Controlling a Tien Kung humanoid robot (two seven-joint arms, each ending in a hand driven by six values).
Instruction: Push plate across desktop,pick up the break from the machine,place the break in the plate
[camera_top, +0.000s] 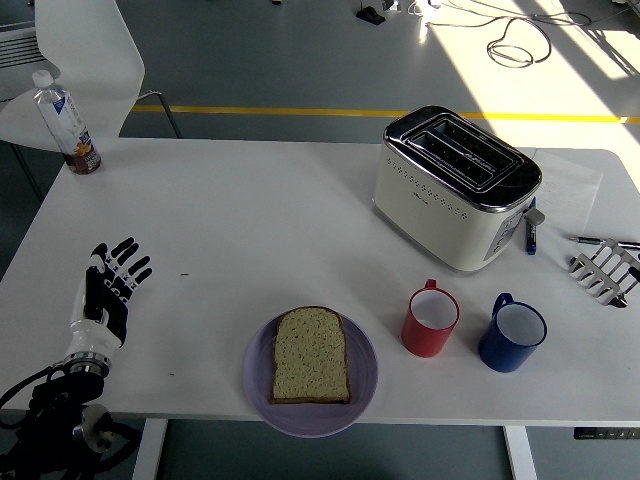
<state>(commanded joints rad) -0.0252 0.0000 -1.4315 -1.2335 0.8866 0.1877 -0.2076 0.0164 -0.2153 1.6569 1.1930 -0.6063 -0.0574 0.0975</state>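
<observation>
A slice of bread (312, 355) lies flat on a purple plate (258, 378) at the table's near edge, in the middle. The cream and chrome toaster (455, 185) stands at the back right with both of its slots showing dark. My left hand (110, 285) is raised over the table's left side, fingers spread, holding nothing, well left of the plate. My right hand (603, 270) is outside the picture.
A red mug (432, 320) and a blue mug (512, 333) stand right of the plate, in front of the toaster. A drink bottle (68, 122) stands at the far left corner. Pens (530, 235) lie by the toaster. A white chair (80, 60) is behind the table.
</observation>
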